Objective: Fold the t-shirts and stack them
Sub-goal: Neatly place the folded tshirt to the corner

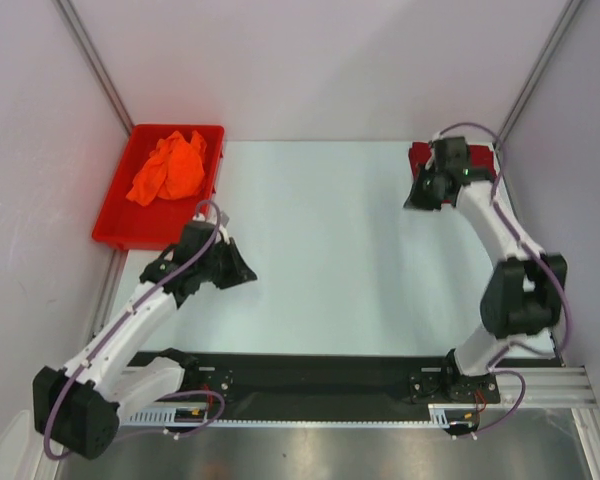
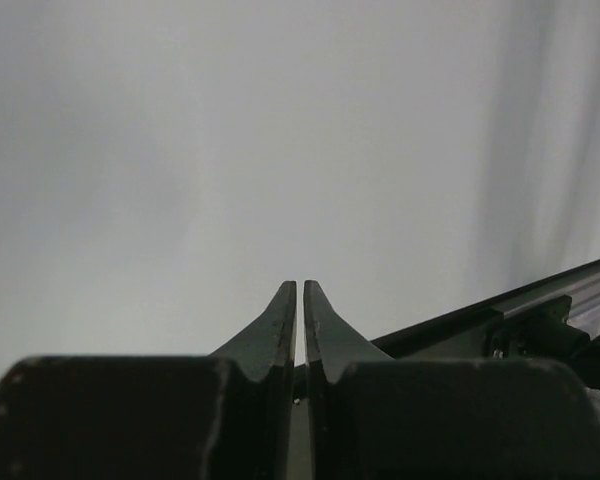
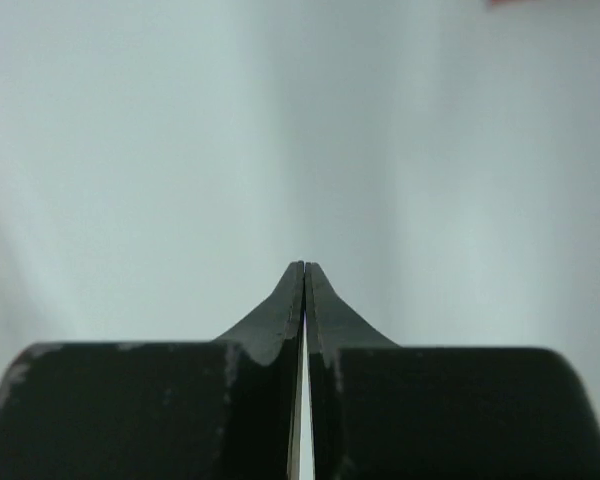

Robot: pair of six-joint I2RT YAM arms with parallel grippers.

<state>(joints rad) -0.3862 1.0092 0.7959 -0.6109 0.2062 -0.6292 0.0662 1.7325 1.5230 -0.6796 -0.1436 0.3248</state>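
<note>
Orange t-shirt lay crumpled in red bin at ten o'clock, maroon t-shirt at one o'clock partly hidden behind right gripper, left gripper at eight o'clock, both finger pairs pressed together, gripping nothing

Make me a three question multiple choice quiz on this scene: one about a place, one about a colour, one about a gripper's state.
1. Where is the orange t-shirt? A) in the red bin B) flat on mid-table C) draped over an arm
2. What colour is the second t-shirt, partly hidden by the right arm? A) blue B) dark red C) white
3. The left gripper is: A) wide open B) shut on cloth C) shut, empty
Answers: 1 A, it lies crumpled inside the bin at far left. 2 B, dark red cloth shows beside the wrist. 3 C, its fingers nearly touch with nothing between.
</note>
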